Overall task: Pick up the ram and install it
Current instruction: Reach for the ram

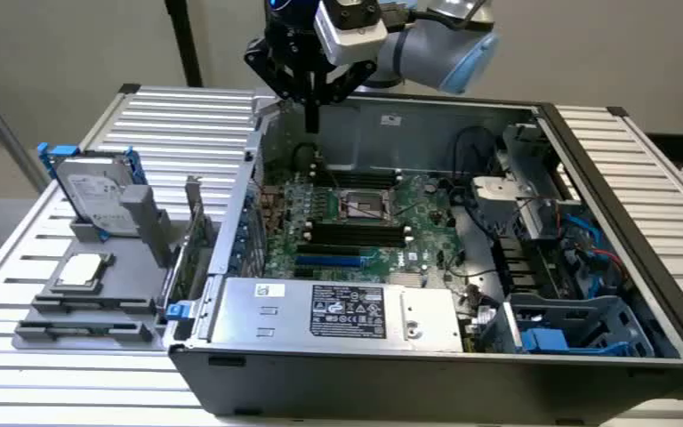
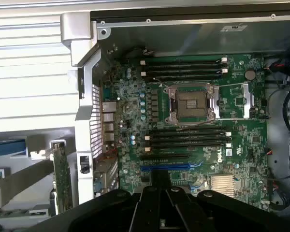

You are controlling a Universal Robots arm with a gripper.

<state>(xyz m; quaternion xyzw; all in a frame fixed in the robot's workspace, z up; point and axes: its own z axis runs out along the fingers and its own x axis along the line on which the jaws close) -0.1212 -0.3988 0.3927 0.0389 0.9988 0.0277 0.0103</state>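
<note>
Ram (image 1: 84, 333) — apparently lying edge-up as a thin dark strip in grey holder's (image 1: 140, 267) near slot, beside case (image 1: 437, 382) on the exterior view's left. Gripper (image 1: 313, 124) — hanging pinched together, empty, over case's far corner.

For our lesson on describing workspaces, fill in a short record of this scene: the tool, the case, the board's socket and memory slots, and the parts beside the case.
tool: shut, nothing seen in it, above the computer case's back corner
computer case: side open, on a slatted table
CPU socket: empty, on the green motherboard
memory slots: black, no stick seated
hard drive: upright in a blue frame, on a grey stand, exterior view's left of the case
expansion card: green, between stand and case
</note>
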